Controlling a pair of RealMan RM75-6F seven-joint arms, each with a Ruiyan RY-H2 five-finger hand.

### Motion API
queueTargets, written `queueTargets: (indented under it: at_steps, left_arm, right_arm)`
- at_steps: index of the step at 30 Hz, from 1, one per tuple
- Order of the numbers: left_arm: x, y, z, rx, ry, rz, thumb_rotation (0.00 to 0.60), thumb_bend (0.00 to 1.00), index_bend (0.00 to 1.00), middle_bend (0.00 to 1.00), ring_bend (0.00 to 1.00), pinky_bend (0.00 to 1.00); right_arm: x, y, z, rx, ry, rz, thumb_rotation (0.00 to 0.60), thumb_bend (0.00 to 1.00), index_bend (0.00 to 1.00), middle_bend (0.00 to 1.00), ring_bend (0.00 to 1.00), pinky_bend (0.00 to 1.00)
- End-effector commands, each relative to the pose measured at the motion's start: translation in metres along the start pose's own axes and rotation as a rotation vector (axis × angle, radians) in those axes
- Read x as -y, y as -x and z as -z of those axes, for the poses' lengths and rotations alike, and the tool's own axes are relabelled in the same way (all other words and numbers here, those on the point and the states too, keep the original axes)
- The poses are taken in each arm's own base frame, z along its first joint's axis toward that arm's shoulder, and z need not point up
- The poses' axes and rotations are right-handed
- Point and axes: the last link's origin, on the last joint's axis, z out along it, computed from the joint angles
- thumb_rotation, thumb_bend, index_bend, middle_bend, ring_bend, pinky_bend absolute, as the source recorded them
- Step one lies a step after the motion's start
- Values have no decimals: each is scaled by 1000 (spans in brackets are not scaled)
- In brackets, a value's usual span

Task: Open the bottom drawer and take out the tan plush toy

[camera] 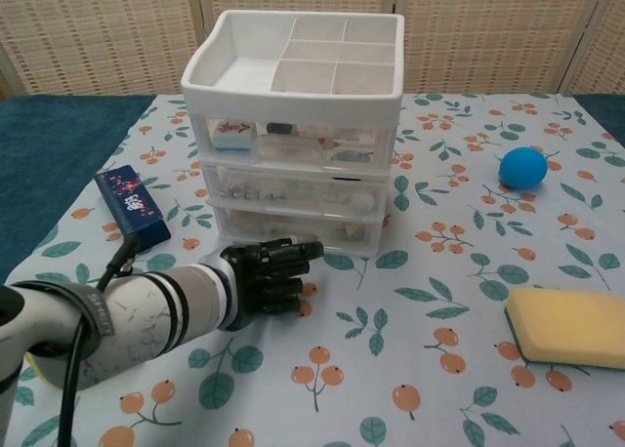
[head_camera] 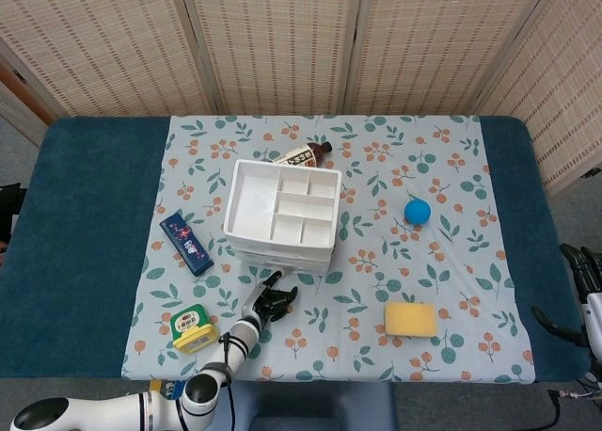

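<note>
On your worktop (head_camera: 85,224): a blue ball (head_camera: 418,211) and yellow sponge (head_camera: 410,319) toward the right edge, a dark blue box (head_camera: 186,244) and green-yellow tub (head_camera: 194,327) toward the left, a brown bottle (head_camera: 303,154) nearer the far edge.

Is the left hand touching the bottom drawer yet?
Cannot tell. In the chest view the left hand has its fingertips right at the bottom drawer front, but neither view shows contact or a gap plainly.
</note>
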Motion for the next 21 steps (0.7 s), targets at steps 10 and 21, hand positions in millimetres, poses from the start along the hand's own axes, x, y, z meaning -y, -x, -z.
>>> queueTargets:
  at_steps: [10,21]
  left_arm:
    - [-4,-1,-5,-11,-5,31,600,443,225,1000,1000,1000]
    - [-7,2,-5,0,-9,31,600,444,252,1000,1000,1000]
  right_arm:
    - [-1,1,-1,3,3,-2,600,229,0,74,0,0]
    - [0,0,-1,1,4,-3,600,230,0,74,0,0]
